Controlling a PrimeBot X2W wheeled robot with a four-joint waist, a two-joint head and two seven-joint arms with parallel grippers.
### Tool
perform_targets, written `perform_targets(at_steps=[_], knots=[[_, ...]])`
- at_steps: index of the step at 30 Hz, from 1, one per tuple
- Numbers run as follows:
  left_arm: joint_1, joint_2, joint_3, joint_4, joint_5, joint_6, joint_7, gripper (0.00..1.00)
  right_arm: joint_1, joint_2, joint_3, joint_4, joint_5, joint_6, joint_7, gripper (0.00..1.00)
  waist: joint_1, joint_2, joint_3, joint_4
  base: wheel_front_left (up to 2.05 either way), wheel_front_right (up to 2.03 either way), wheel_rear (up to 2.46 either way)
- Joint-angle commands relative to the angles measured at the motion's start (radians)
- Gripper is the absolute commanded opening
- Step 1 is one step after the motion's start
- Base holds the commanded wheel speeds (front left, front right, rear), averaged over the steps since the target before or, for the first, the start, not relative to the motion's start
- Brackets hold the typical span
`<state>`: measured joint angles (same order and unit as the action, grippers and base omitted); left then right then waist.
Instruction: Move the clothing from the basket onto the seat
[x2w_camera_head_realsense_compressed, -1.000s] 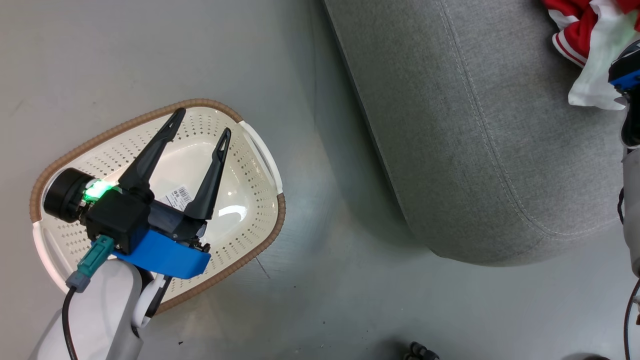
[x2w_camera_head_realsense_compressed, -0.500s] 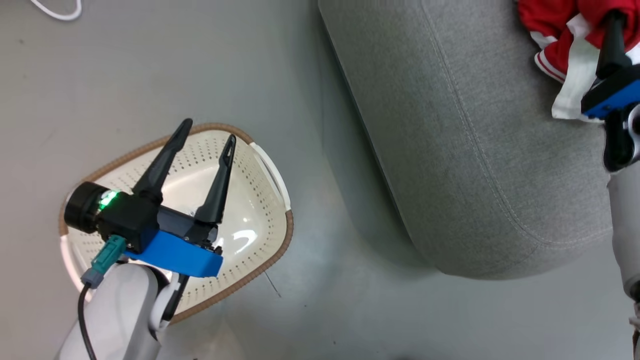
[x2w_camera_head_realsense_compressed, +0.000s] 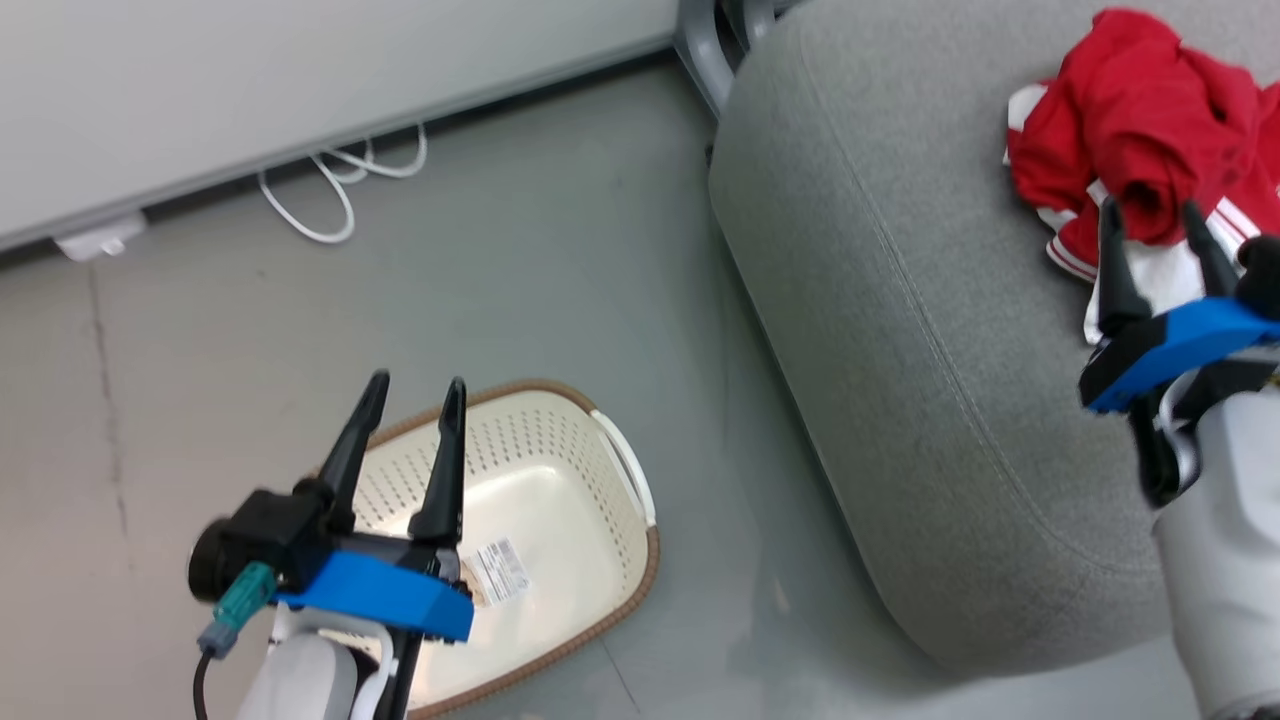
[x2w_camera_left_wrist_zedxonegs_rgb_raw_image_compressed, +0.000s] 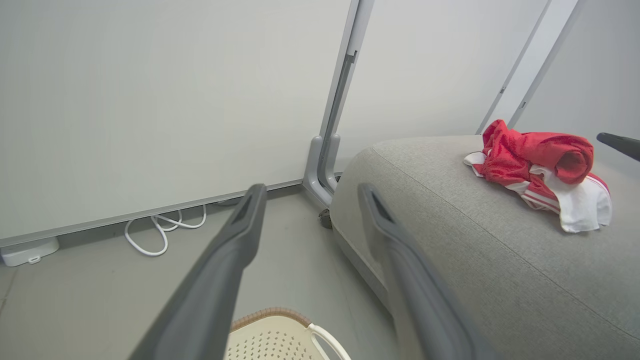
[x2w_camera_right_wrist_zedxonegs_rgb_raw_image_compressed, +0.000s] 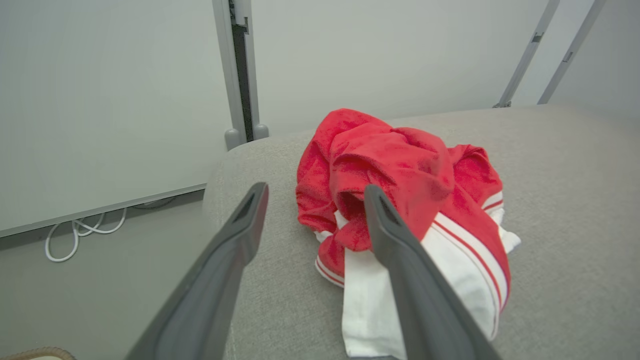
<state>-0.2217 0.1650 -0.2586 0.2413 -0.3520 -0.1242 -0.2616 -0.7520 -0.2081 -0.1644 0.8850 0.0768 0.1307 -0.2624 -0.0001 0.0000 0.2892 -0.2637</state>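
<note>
Smooth grey floor (x2w_camera_head_realsense_compressed: 560, 300) meets a pale wall (x2w_camera_head_realsense_compressed: 300, 80) toward 11 o'clock in the head view; white cable (x2w_camera_head_realsense_compressed: 340, 190) loops along its base, grey metal post (x2w_camera_head_realsense_compressed: 700, 40) at 12 o'clock

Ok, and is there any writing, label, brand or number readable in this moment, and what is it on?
Sticker on the inside floor of the basket: barcode-like lines and small print, too small and blurred to read.
Clothing on the seat: white stripes and trim, with no lettering or logo visible.
There is no other readable text in these views.
</note>
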Motion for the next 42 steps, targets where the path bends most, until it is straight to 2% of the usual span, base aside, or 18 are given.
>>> perform_targets(at_steps=[1, 7, 11, 22, 30, 42], knots=[[0.037, -0.011, 0.022, 0.008, 0.004, -0.005, -0.005, 1.0, 0.055, 0.012, 0.023, -0.024, 0.011, 0.0, -0.001, 1.0, 0.0001, 0.0, -0.095, 0.052, 0.0, 0.0, 0.0], [0.124, -0.05, 0.101, 0.042, 0.012, -0.007, -0.005, 1.0, 0.202, 0.043, 0.095, -0.123, 0.055, 0.0, 0.013, 1.0, 0.0001, 0.0, -0.19, 0.103, 0.0, 0.0, 0.0], [0.158, -0.072, 0.143, 0.071, 0.011, -0.008, -0.005, 1.0, 0.331, 0.059, 0.104, -0.221, 0.071, 0.0, 0.03, 1.0, 0.0001, 0.0, -0.252, 0.165, 0.0, 0.0, 0.0], [0.171, -0.071, 0.174, 0.116, 0.019, -0.007, -0.005, 1.0, 0.544, 0.109, 0.153, -0.442, 0.096, 0.0, 0.071, 1.0, 0.0001, 0.0, -0.296, 0.255, 0.0, 0.0, 0.0], [0.158, -0.059, 0.188, 0.139, 0.022, -0.007, -0.005, 1.0, 0.618, 0.139, 0.164, -0.535, 0.099, 0.0, 0.106, 1.0, 0.0001, 0.0, -0.291, 0.274, 0.0, 0.0, 0.0], [0.158, -0.066, 0.181, 0.148, 0.011, -0.007, -0.005, 1.0, 0.654, 0.155, 0.154, -0.586, 0.111, 0.0, 0.139, 1.0, 0.0001, 0.0, -0.296, 0.269, 0.0, 0.0, 0.0]])
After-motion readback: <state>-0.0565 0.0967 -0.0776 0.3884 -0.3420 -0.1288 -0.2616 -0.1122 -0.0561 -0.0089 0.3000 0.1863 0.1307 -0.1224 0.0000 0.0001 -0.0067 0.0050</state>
